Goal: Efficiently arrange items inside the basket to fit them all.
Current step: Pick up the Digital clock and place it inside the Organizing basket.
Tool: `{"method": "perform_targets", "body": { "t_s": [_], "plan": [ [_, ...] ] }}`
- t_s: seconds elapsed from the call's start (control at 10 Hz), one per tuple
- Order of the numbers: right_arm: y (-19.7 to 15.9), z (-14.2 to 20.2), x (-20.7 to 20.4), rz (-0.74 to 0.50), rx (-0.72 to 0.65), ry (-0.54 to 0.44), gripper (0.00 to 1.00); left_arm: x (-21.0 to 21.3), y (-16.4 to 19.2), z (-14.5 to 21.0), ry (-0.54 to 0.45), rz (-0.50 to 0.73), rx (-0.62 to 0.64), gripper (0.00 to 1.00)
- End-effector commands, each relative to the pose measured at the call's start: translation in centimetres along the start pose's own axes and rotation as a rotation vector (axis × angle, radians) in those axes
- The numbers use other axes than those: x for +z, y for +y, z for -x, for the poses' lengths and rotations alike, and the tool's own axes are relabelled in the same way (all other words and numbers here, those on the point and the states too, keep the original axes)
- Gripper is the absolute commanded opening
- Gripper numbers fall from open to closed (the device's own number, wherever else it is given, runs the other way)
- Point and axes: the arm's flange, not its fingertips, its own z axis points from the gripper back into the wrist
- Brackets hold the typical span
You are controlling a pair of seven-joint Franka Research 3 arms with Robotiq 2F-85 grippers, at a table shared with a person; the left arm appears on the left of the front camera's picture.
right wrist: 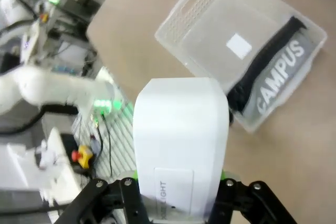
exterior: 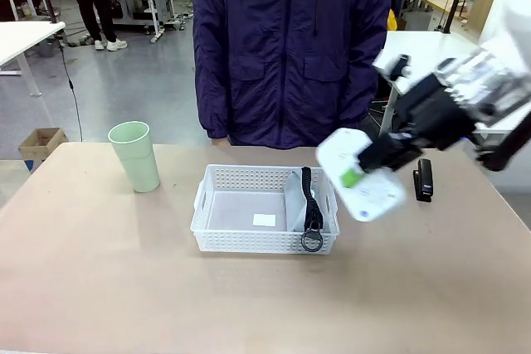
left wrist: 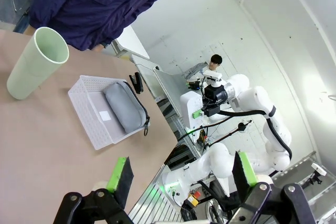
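Note:
The white lattice basket (exterior: pixel 220 236) sits mid-table with the grey "CAMPUS" pouch (exterior: pixel 296 201) standing on edge against its right side, black strap and ring (exterior: pixel 312 240) draped over the front rim. My right gripper (exterior: pixel 358 173) is shut on the white rounded box (exterior: pixel 365 186), held tilted in the air just right of the basket; the wrist view shows the white box (right wrist: pixel 181 140) beside the basket (right wrist: pixel 194 14) and the pouch (right wrist: pixel 278 80). The slim black device (exterior: pixel 424 179) lies on the table at the right. The pale green cup (exterior: pixel 135 156) stands upright at the left. My left gripper (left wrist: pixel 181 174) hangs open, high above the table.
A person in a dark purple jacket (exterior: pixel 290 39) stands at the far edge behind the basket. A cardboard box (exterior: pixel 40 144) sits on the floor at the left. Bare tabletop lies in front of the basket and between the basket and the cup.

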Motion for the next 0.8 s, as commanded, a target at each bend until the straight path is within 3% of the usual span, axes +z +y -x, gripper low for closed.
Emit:
{"method": "perform_targets", "body": {
  "t_s": [0.0, 0.1, 0.3, 0.4, 0.7],
  "plan": [
    [3.9, -4.7, -4.9, 0.050, -0.196, -0.103, 0.53, 0.0, -0.2, 0.0, -0.007, 0.016, -0.023, 1.00],
    [5.8, -6.0, -6.6, 0.076, -0.238, -0.123, 0.53, 0.0, -0.2, 0.0, -0.007, 0.016, -0.023, 1.00],
    [8.0, -9.5, -10.1, 0.086, -0.431, -0.067, 0.53, 0.0, -0.2, 0.0, -0.007, 0.016, -0.023, 1.00],
    [7.6, -11.8, -11.9, 0.122, -0.573, -0.056, 0.53, 0.0, -0.2, 0.0, -0.007, 0.016, -0.023, 1.00],
    [4.9, -15.3, -15.8, 0.225, -0.753, -0.037, 0.53, 0.0, -0.2, 0.0, -0.007, 0.016, -0.023, 1.00]
  ]
}}
